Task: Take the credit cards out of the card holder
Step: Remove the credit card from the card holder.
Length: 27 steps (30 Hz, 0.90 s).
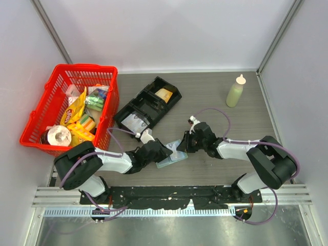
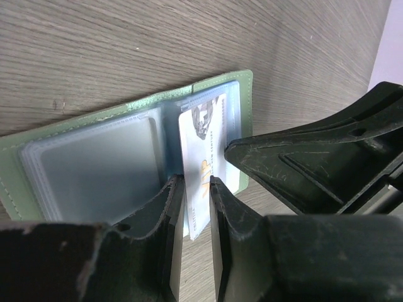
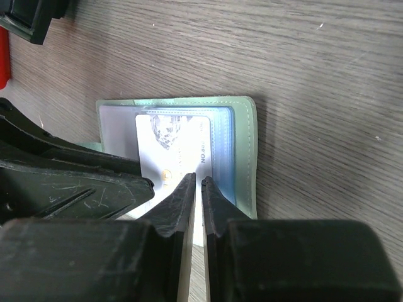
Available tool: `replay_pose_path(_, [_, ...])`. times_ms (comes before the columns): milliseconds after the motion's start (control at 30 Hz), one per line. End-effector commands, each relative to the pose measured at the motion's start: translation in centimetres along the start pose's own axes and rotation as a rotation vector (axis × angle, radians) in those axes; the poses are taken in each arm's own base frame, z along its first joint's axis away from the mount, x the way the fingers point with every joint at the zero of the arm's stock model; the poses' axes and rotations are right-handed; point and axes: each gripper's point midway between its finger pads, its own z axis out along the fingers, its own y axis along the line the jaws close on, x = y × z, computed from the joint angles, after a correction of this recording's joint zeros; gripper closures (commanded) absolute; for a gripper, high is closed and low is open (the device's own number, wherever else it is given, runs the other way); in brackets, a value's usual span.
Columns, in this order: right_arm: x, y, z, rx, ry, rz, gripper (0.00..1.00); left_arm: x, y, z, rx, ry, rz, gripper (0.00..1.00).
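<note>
At the near middle of the table, the pale green card holder lies opened flat, clear sleeves up, between two robot arms that meet over it from either side. A pale credit card sits in one sleeve beside the fold, its end poking past the holder's edge, apparently partway out.

The left gripper has its fingers a slit apart, tips down by the fold, with the card's protruding end showing between them; whether they clamp it cannot be told. The right gripper has its fingers drawn almost together at the card's edge on its own side, and a pinch there cannot be confirmed either. The pairing reads as one arm steadying the holder while the other works the card free.

Printed on the card are a grey engraved portrait, a small gold mark and a line beginning "NO", followed by digits too fine to read. Farther back stand a red basket of packets, a black tray and a green bottle, their labels illegible.
</note>
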Motion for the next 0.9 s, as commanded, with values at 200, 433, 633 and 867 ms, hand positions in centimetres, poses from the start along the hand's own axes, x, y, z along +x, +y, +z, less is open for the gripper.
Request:
replay_pose_path(200, [2.7,-3.0,0.0,0.096,0.077,0.026,0.85,-1.2,-6.4,-1.6,0.279,-0.027,-0.088,0.78])
replay_pose_path(433, [2.6,-3.0,-0.1,0.096,0.075,0.03,0.86,-1.2,-6.5,-1.7,0.293,-0.029,-0.083,0.82])
replay_pose_path(633, [2.7,-3.2,-0.1,0.099,0.076,0.033,0.86,-1.1,-6.5,-1.9,0.3,-0.026,-0.084,0.94])
replay_pose_path(867, [2.9,-3.6,0.0,0.113,0.079,0.036,0.86,-0.9,-4.9,-2.4,0.259,-0.015,-0.119,1.0])
